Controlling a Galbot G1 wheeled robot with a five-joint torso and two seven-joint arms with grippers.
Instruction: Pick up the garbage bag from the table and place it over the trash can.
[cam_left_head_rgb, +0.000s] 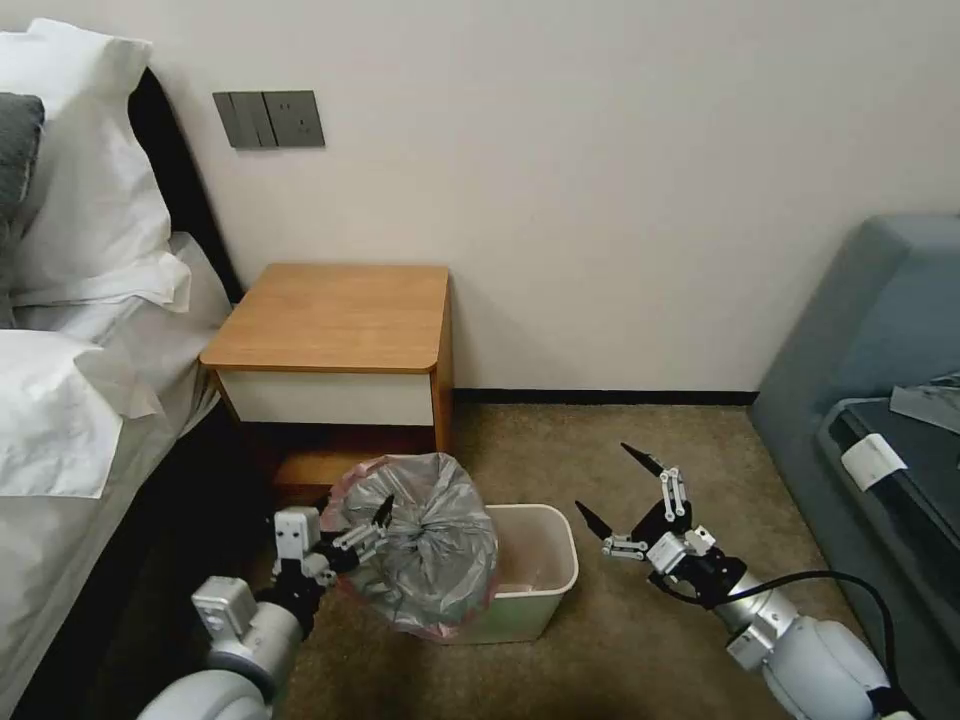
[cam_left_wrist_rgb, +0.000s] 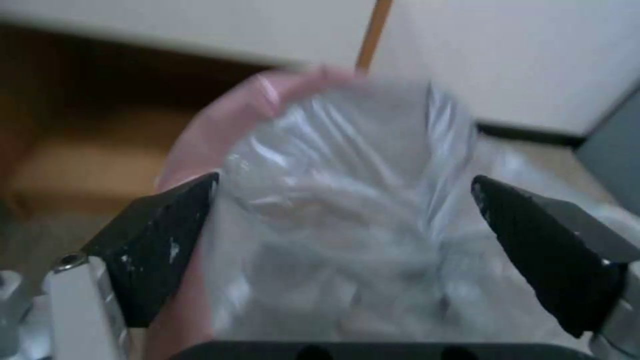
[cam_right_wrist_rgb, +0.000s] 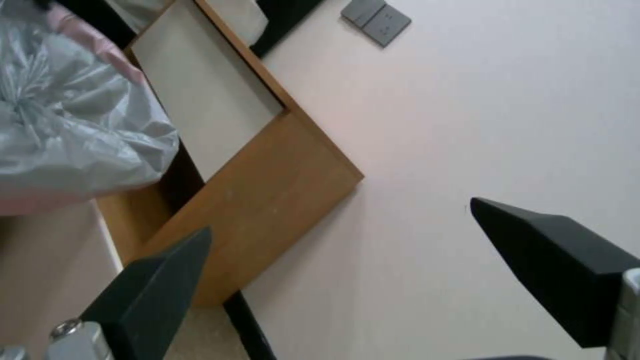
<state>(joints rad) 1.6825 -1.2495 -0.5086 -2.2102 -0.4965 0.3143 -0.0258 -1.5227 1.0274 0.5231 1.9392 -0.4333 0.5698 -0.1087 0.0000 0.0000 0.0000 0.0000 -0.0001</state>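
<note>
The grey crinkled garbage bag (cam_left_head_rgb: 430, 545) with its pinkish edge bulges over the left half of the cream trash can (cam_left_head_rgb: 560, 565), which stands on the carpet in front of the table (cam_left_head_rgb: 335, 315). My left gripper (cam_left_head_rgb: 360, 532) is at the bag's left side. In the left wrist view its fingers (cam_left_wrist_rgb: 167, 235) are spread wide, with the garbage bag (cam_left_wrist_rgb: 347, 210) swelling up between them. My right gripper (cam_left_head_rgb: 602, 478) hovers open just right of the trash can, holding nothing. The right wrist view has the garbage bag (cam_right_wrist_rgb: 67, 135) beside the table (cam_right_wrist_rgb: 267, 200).
A bed with white pillows (cam_left_head_rgb: 70, 330) lies close on the left. A grey-blue sofa (cam_left_head_rgb: 870, 330) stands at the right. The wall with a socket plate (cam_left_head_rgb: 268, 119) is behind the table. Open carpet (cam_left_head_rgb: 620, 640) lies in front of and to the right of the trash can.
</note>
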